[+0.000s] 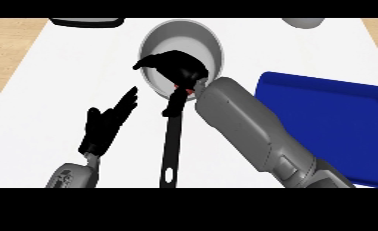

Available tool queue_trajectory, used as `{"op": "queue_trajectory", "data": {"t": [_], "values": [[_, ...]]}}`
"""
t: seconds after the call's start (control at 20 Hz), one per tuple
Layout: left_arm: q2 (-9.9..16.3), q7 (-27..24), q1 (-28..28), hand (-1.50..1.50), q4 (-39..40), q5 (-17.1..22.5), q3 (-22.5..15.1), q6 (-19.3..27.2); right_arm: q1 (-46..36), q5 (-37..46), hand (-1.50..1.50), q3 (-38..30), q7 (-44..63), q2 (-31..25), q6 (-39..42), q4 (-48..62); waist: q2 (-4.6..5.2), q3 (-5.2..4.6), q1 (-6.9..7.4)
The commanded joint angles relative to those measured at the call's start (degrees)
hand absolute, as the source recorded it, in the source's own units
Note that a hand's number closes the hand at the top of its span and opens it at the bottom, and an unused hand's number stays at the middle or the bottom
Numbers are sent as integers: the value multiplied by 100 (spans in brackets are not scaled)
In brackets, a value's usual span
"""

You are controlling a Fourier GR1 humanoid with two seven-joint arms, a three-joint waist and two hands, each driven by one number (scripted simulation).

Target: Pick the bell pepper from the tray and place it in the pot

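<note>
Your inventory, large to small:
- flat blue rectangular tray [325, 120]: right side of counter.
- round grey metal pot [159, 37], long black handle: centre.
- right hand [177, 67]: over pot, fingers curled round something, red sliver showing; red bell pepper [190, 91] mostly hidden.
- left hand [103, 125]: open, empty, beside handle.

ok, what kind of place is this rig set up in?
Most likely a kitchen counter. A grey pot with a long black handle sits on a white worktop, a blue tray lies beside it, and wood-coloured surface shows at the edges. The right hand is over the pot.
</note>
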Motion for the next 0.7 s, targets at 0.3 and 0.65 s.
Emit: {"op": "queue_trajectory", "data": {"t": [0.3,0.65], "values": [[111,-61,108,0,8,116,138,-175,-190,-1843,-150,-1656,-251,11,-1266,173,5,-7,-105],[-46,365,-233,0,-107,27,211,68,-481,-2359,-150,-2731,-1147,-447,-603,922,-9,-5,-212]]}}
